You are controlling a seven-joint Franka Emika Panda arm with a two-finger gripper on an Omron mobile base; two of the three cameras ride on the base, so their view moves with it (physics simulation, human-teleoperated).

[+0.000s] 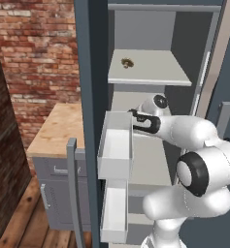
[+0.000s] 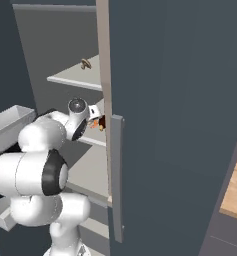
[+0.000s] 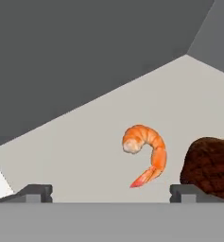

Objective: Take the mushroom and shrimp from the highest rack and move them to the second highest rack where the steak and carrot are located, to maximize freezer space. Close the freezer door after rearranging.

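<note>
White arm reaches level into the freezer's second rack (image 3: 85, 156); the claw (image 3: 111, 193) gapes wide, empty, shrimp (image 3: 145, 152) lying beyond, steak (image 3: 210, 165) beside.

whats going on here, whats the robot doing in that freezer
The white arm is reaching into the open freezer at the second highest rack. Its pincer is open, and the shrimp lies free on that rack just ahead of it, next to the steak. The mushroom sits on the highest rack, not yet moved. The freezer door is open.
</note>
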